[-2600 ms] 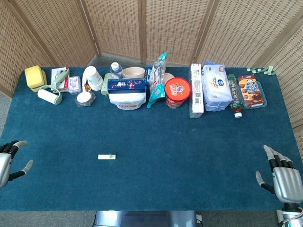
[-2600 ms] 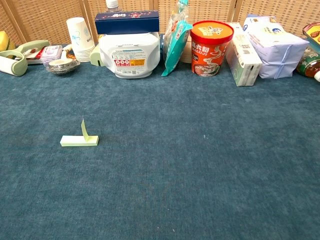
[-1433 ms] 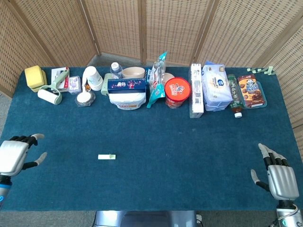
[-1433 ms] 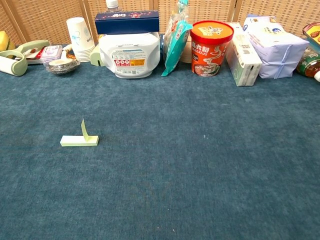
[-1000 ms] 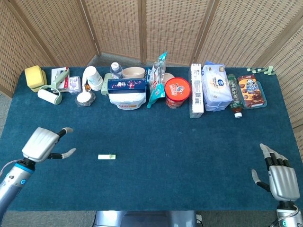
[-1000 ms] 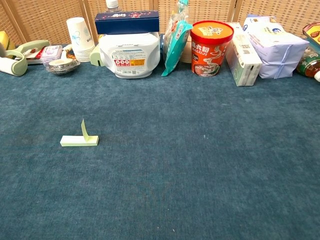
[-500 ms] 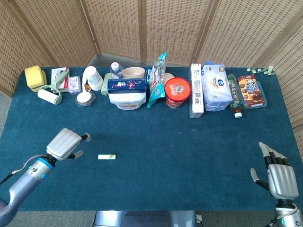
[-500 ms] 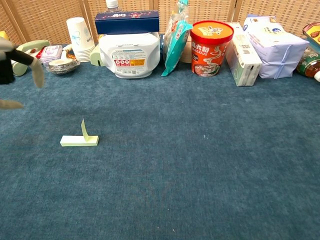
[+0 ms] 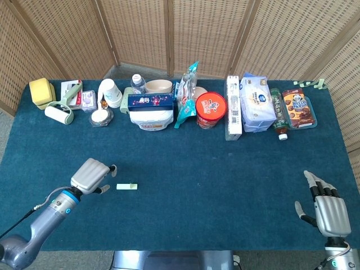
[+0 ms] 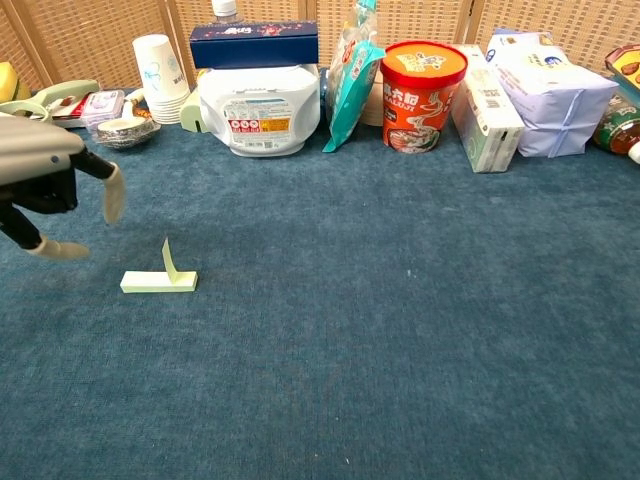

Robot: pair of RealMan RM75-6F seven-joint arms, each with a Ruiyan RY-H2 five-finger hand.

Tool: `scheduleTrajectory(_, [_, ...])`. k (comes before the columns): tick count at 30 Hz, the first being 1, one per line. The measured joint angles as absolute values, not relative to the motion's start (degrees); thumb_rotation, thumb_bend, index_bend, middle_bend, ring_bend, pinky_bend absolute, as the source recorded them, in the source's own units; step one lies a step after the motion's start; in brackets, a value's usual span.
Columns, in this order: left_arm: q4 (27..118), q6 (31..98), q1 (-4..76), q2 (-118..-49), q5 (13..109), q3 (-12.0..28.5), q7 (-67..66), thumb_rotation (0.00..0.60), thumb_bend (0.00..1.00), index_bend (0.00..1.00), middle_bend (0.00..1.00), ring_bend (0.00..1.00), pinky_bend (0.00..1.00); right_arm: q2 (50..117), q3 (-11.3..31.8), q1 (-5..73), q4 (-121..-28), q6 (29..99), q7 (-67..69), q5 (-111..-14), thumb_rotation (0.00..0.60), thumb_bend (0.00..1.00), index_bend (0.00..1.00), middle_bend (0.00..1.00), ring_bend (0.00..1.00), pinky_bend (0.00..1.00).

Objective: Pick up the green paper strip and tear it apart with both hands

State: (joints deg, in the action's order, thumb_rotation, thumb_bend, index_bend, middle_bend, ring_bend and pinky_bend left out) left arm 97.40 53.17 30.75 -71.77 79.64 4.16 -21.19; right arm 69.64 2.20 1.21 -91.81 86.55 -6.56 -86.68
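Note:
The green paper strip (image 9: pixel 127 186) (image 10: pixel 158 280) lies flat on the blue cloth at front left, with a thin flap standing up from its top near the right end. My left hand (image 9: pixel 92 175) (image 10: pixel 45 190) hovers just left of it, holding nothing, thumb and fingers apart and pointing toward the strip without touching it. My right hand (image 9: pixel 328 211) hangs at the front right corner, fingers spread, holding nothing; the chest view does not show it.
Along the back of the table (image 9: pixel 225 180) stand a lint roller (image 9: pixel 59 114), paper cups (image 9: pixel 111 93), a white tub under a blue box (image 10: pixel 258 95), a teal snack bag (image 10: pixel 352 85), a red noodle cup (image 10: pixel 423 80), tissue packs (image 9: pixel 256 104) and a cookie tray (image 9: pixel 298 107).
My left hand has swept from the front left edge rightward across the cloth to just beside the strip. The right hand has barely shifted. The strip has not moved.

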Motion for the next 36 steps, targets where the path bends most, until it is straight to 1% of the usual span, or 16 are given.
scheduleTrajectory(13, [97.32,53.38,31.93,-78.93,68.63,3.95,-30.63,0.6,0.22,0.48,1.0,1.0,0.99,70.24,1.99,0.79,-90.21,87.05,-4.13,-86.86,0.491,0.42,0.0,0.17,0.18,0.23])
scheduleTrajectory(22, [95.91,54.58,33.21,-83.14,63.45,3.78,-34.84,0.6,0.22,0.49,1.0,1.0,0.99,70.55,1.81,0.19,-89.22,87.81,-2.67,-87.0,0.491,0.42,0.0,0.17,0.19,0.23])
scheduleTrajectory(31, [95.21,56.21,33.95,-84.21,61.85,3.8,-35.86,0.6,0.23,0.49,1.0,1.0,0.99,70.8,1.72,-0.11,-88.63,87.89,-1.63,-86.87,0.49,0.42,0.0,0.17,0.19,0.23])
scheduleTrajectory(36, [95.42,56.0,34.5,-84.18,60.38,3.46,-36.65,0.6,0.26,0.5,1.0,1.0,0.99,70.97,1.68,-0.28,-88.24,88.05,-1.05,-86.94,0.492,0.42,0.0,0.17,0.18,0.23])
